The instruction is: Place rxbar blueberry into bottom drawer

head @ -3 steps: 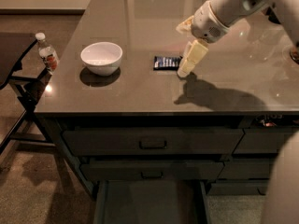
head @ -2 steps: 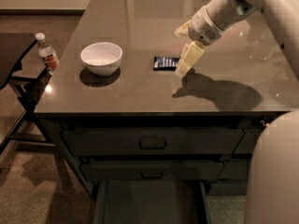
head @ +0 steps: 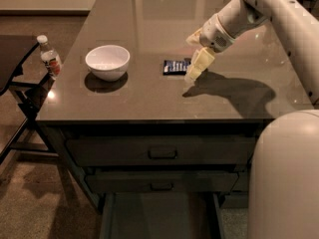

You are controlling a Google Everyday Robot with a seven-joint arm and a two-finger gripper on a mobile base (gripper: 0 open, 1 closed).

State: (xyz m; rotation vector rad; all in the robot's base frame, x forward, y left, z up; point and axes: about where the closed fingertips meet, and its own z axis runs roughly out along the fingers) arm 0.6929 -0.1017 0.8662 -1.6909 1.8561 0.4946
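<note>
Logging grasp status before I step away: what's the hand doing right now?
Hand: open; it is over the countertop, just right of the rxbar blueberry, which lies flat on the top.

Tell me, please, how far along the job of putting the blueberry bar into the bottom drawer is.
Done: the bottom drawer already stands pulled open. In hand: the gripper is open and down at the right end of the rxbar blueberry, which lies flat on the counter, not yet lifted. Left: closing on the bar, carrying it down and releasing it into the drawer.
</note>
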